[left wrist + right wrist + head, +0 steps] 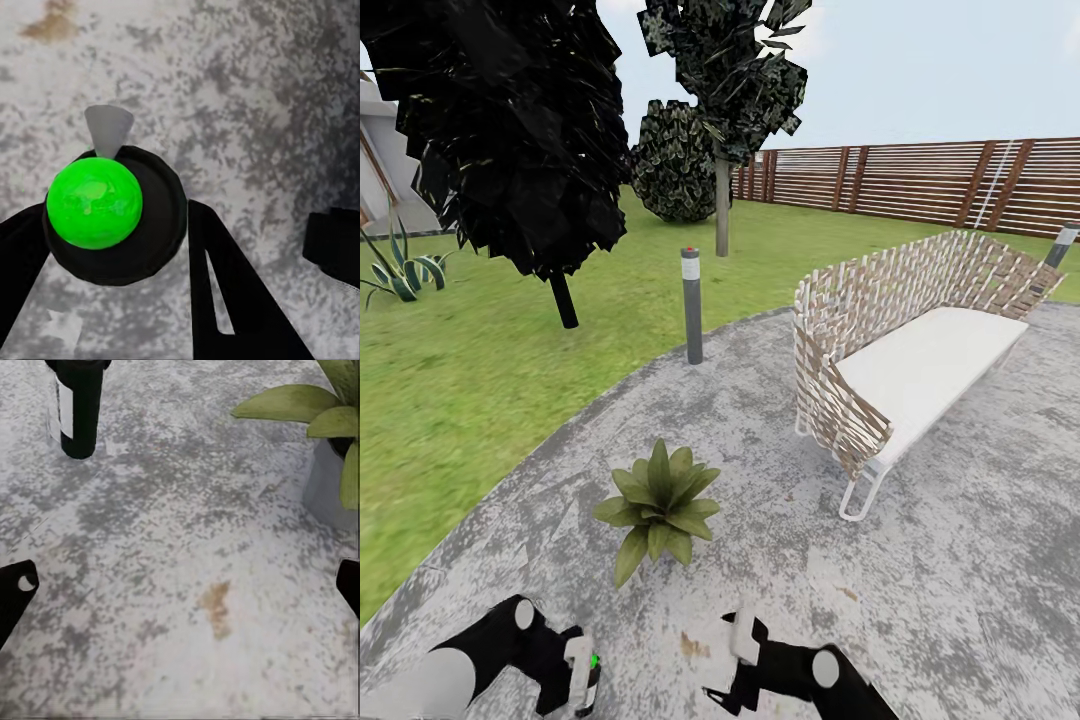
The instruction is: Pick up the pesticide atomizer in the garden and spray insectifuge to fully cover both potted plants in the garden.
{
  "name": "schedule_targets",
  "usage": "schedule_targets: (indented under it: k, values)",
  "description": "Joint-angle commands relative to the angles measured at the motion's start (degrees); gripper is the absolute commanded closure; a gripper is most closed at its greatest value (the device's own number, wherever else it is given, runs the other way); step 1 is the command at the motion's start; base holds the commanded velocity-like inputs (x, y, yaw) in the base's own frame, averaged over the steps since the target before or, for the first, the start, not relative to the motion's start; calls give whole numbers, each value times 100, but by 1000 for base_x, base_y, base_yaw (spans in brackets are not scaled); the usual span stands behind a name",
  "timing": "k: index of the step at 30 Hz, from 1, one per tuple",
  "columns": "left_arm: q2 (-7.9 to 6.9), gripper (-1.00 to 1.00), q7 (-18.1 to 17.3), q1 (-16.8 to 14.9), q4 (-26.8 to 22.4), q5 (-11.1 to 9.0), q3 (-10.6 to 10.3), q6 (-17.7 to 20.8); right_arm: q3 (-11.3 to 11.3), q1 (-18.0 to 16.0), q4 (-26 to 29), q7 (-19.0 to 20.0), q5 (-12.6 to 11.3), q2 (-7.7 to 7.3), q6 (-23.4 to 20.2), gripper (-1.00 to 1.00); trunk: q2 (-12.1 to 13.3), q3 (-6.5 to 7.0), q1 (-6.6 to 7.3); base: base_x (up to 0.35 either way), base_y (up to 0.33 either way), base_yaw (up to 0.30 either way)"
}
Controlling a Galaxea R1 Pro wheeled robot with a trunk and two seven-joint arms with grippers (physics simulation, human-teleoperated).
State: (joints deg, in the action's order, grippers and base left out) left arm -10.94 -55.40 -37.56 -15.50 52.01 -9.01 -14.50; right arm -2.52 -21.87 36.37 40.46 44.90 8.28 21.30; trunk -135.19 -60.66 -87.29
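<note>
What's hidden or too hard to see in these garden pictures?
1. Right wrist view: the top of the pesticide atomizer is cut off by the picture's edge.
2. Head view: the pot of the potted plant is hidden under its own leaves.
3. Left wrist view: the green cap hides the bottle's body, so whether it touches the patio is unclear.

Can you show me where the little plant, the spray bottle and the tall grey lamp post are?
potted plant [658, 508]: head view, middle of its green leaves.
pesticide atomizer [94, 201]: left wrist view, its bright green top.
bollard lamp [692, 310]: head view, middle of its grey post.
</note>
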Motion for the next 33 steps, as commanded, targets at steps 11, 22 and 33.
schedule_targets:
  k: [11,22,33]
  values:
    - [-116,100,705,12,15,-199,1307,72,1699,7,-2124,-3229,-71,-956,58,-100,-2,-5,1,0,0,0]
    - [-73,100,695,12,11,-239,1465,1234,2035,23,-2914,-4990,-1476,-946,58,-100,-2,-5,1,0,0,0]
    - [145,100,622,-43,-83,-263,1841,3754,2159,25,-2908,-5395,-2810,-968,54,-100,-2,-5,1,0,0,0]
